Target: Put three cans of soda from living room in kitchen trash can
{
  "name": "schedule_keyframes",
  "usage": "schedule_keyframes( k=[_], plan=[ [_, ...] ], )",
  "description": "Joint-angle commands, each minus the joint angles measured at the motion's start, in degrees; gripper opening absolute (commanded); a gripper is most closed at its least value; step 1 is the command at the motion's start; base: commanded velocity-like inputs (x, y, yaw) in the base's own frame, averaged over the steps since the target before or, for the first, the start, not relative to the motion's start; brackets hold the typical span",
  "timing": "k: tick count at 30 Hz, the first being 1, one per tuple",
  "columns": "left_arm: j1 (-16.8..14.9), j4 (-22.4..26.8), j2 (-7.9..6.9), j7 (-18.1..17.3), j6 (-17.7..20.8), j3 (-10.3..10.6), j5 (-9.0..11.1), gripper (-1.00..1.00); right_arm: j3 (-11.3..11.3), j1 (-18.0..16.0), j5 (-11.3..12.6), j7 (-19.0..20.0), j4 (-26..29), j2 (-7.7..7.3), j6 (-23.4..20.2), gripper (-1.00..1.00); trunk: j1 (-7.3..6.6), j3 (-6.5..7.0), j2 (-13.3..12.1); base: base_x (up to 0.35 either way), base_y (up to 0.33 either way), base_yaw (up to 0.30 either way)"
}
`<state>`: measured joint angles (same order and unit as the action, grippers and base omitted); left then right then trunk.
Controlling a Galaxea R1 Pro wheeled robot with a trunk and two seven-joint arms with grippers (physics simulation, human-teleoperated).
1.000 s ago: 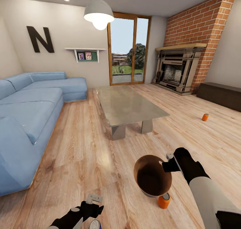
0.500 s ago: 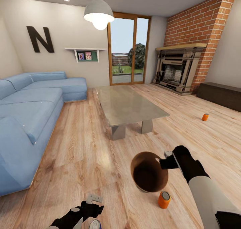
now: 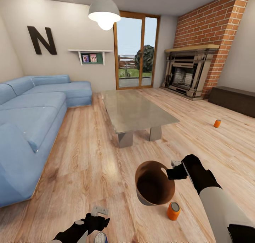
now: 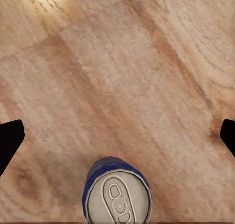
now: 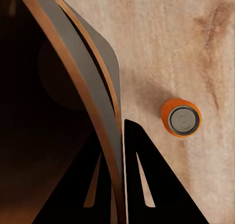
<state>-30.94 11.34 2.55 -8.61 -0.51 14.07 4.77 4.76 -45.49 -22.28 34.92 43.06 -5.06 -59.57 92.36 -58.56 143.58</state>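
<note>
Head view shows why you carry the trash can point(image 3: 154, 182) into the living room: bringing the bin to the cans spares you trips. It hangs tilted above the wood floor point(image 3: 88, 158), mouth toward the camera, beside a soda can point(image 3: 173, 211) standing upright just below its rim. Your right end effector point(image 3: 173, 169) is clamped on the bin's rim; the right wrist view has one finger point(image 5: 147, 185) outside the wall point(image 5: 73, 82) and one inside. A second orange can point(image 3: 217, 123) stands well apart, near the fireplace point(image 3: 187, 74). Your left end effector point(image 3: 99, 211) is spread wide, holding nothing, above a blue-sided can point(image 4: 117, 192) upright on the floor.
</note>
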Motion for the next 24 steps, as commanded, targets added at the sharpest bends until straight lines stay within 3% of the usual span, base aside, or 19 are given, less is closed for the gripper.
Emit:
schedule_keyframes(
  k=[1,13,24],
  plan=[
    [0.00,0.00,0.00,0.00,-0.01,0.00,0.00,1.00,0.09,-0.04,1.82,0.36,0.01,0.00,-0.43,-1.00,0.01,-0.22,0.02,0.000,0.000,0.000],
    [0.00,-0.02,0.00,0.00,-0.08,0.02,-0.02,1.00,-0.01,0.05,1.71,0.47,0.00,0.04,-0.43,-1.00,0.32,-2.88,0.19,0.000,0.000,0.000],
    [0.00,-0.14,0.00,0.00,-0.09,0.07,-0.04,1.00,-0.01,0.05,1.63,0.42,0.00,0.05,-0.43,-1.00,0.38,-3.32,0.21,0.000,0.000,0.000]
  ],
)
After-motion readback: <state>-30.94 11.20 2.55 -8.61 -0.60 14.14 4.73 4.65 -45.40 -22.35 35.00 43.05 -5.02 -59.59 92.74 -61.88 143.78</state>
